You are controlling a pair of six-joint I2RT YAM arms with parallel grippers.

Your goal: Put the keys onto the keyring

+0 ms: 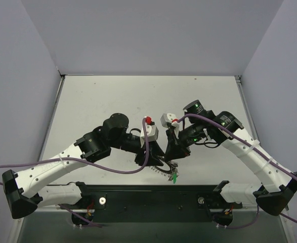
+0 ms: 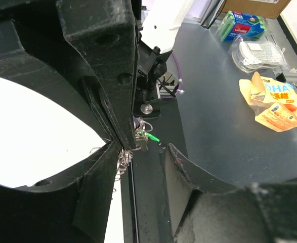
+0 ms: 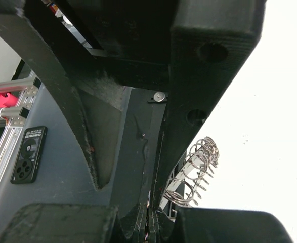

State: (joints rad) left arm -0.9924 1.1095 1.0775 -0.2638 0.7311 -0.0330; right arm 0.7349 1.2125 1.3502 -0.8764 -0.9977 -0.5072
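Observation:
The keyring (image 1: pixel 164 168) is a silvery coiled ring near the table's front edge, between both gripper tips. Its coils show in the right wrist view (image 3: pixel 198 169) and the left wrist view (image 2: pixel 122 161). A green-headed key (image 1: pixel 174 177) hangs on it toward the front and shows in the left wrist view (image 2: pixel 152 136). My right gripper (image 3: pixel 155 223) is shut, and its tip seems to pinch the ring's edge. My left gripper (image 2: pixel 143 149) is open, with the right gripper's tip and the ring beside its left finger. Other, silvery keys are visible beside the green-headed one.
The black base rail (image 1: pixel 153 200) runs just in front of the ring. Beyond the table are a green box (image 2: pixel 242 25), yellow packets (image 2: pixel 277 104) and a clear container (image 2: pixel 257 53). A black remote (image 3: pixel 27 154) lies on the dark surface.

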